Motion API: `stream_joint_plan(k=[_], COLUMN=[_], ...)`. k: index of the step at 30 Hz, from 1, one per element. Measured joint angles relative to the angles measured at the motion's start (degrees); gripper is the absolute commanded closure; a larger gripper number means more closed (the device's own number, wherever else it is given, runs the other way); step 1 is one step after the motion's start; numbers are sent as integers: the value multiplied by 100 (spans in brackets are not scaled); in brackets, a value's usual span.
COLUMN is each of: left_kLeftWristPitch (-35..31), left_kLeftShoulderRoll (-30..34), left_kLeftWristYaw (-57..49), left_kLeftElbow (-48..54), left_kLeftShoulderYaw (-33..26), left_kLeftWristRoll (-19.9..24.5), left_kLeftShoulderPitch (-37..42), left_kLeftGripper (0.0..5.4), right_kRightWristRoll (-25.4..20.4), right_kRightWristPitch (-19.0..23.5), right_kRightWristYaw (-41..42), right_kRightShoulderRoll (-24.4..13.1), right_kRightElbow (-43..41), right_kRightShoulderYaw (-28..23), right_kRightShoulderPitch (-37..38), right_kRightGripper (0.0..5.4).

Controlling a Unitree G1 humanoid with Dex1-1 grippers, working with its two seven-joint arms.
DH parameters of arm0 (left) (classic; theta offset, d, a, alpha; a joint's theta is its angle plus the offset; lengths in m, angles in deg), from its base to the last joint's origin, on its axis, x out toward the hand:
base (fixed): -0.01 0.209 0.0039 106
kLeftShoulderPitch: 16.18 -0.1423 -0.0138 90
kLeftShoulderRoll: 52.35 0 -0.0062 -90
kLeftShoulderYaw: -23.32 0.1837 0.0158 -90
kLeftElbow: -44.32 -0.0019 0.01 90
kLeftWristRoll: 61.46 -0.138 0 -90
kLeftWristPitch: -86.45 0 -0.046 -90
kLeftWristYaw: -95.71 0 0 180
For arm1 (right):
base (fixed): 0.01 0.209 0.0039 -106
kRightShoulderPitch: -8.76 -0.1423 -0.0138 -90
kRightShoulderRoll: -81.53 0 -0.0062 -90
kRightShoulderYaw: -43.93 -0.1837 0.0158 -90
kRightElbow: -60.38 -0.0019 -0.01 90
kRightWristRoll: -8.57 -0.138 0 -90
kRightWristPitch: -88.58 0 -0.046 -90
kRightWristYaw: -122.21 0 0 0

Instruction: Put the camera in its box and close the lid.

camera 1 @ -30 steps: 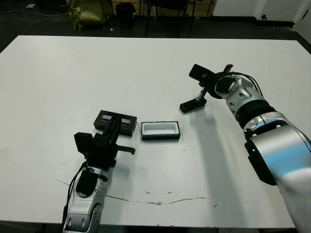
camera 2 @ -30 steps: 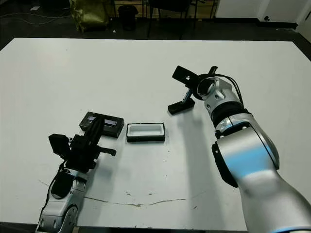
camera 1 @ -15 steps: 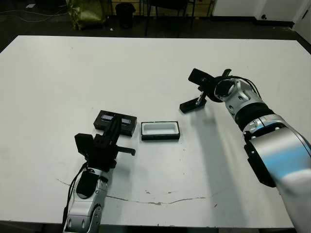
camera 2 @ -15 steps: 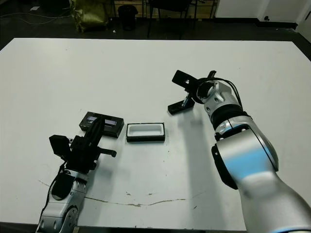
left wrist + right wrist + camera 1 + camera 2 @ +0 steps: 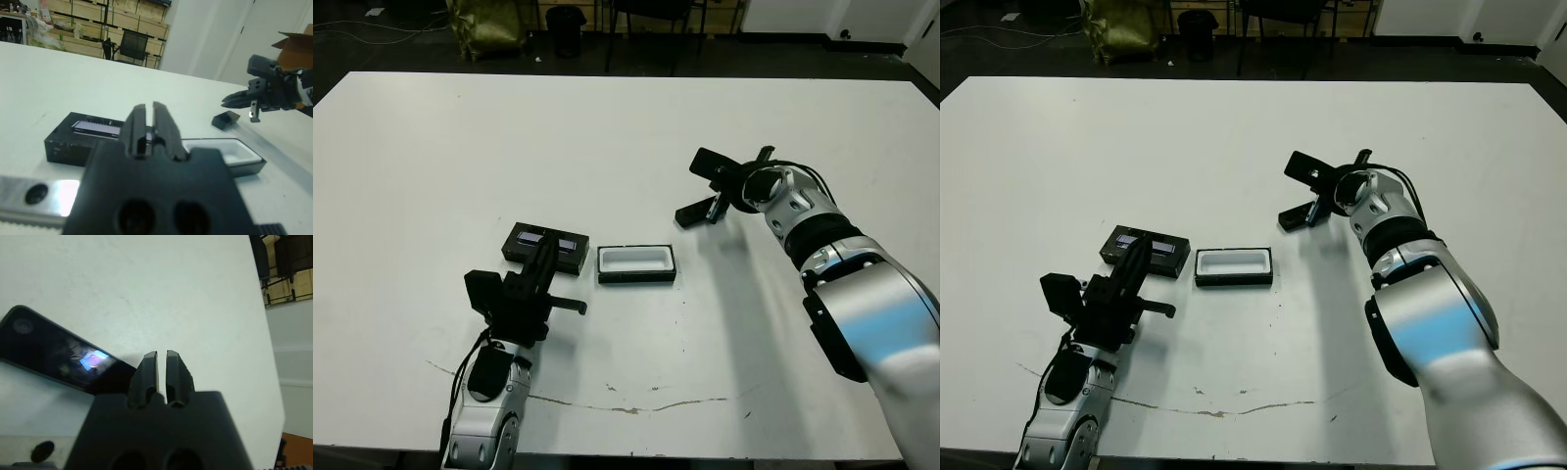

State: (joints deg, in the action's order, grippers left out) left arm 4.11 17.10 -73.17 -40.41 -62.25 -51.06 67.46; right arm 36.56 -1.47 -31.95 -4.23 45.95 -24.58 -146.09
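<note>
Lately the only real change on the table [image 5: 431,147] is in the right arm: over the last second it has sunk and drawn in a little toward the near edge, so the right gripper [image 5: 716,203] now sits low over the surface, right at the camera's end. The left arm has not stirred. Its left gripper [image 5: 148,106] hangs just above the near side of the lid [image 5: 521,238], fingers pressed to a thin slit with nothing in them.

The lid lies flat, left of the middle and fairly near the front edge, its shiny strip facing up. The box [image 5: 636,278] sits just to its right, close but apart, open, with its white lining bare.

The camera [image 5: 1299,215] rests on the table well apart from the box, further back and toward the right side. It looks to be where it was a second ago.

In the right wrist view the fingers stand almost together and hold nothing. The camera [image 5: 58,357] lies beside them, not between them.

So the task looks barely started. I'd judge that the right fingers must part before they can take the camera, unless a nudge is meant. Loading the box and closing the lid are both still to do
</note>
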Motion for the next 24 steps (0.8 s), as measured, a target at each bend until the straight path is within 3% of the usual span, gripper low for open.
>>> stream_joint_plan(k=[24], left_kLeftWristPitch=[66], left_kLeftShoulderRoll=[-14], left_kLeftWristYaw=[-13], left_kLeftElbow=[-51], left_kLeftShoulderYaw=[13], left_kLeftWristRoll=[21], left_kLeftShoulderPitch=[-9], left_kLeftGripper=[538], right_kRightWristRoll=[-12], right_kRightWristPitch=[-55], right_kRightWristYaw=[217], right_kRightShoulderRoll=[51], right_kRightElbow=[3], right_kRightShoulderYaw=[10], right_kRightShoulderPitch=[15], right_kRightGripper=[540])
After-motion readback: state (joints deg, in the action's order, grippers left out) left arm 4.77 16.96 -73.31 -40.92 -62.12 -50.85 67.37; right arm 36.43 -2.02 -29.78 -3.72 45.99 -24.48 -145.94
